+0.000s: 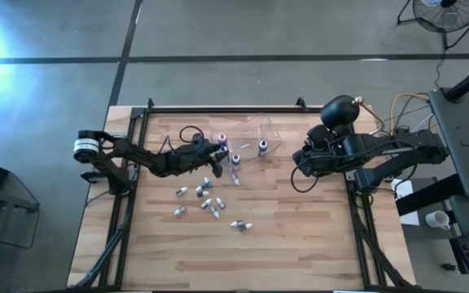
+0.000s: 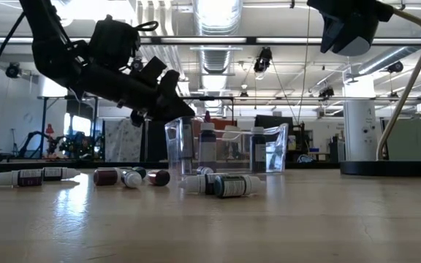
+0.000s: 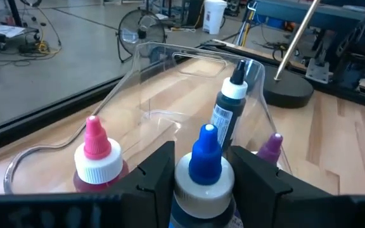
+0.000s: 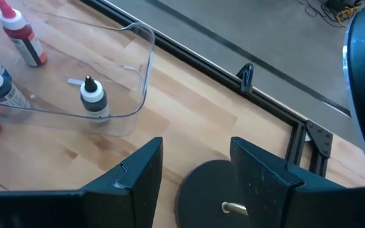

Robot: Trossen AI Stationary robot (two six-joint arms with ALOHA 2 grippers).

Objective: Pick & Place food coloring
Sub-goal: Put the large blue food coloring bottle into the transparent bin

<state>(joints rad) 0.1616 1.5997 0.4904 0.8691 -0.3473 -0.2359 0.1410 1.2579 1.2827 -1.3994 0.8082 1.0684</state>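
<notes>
Tabletop (image 1: 300,236) | four bottles upright in tub (image 1: 255,134) | left tool (image 3: 198,174) clasps blue-capped bottle (image 3: 203,168) | right tool (image 4: 192,168) released | about ten bottles (image 1: 210,203) remain

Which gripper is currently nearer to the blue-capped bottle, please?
Left. The left gripper has its fingers either side of the blue-capped bottle at the clear tub; the right gripper waits beyond the tub.

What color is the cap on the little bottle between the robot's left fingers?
Blue. The blue-capped bottle shows best in the left wrist view.
</notes>
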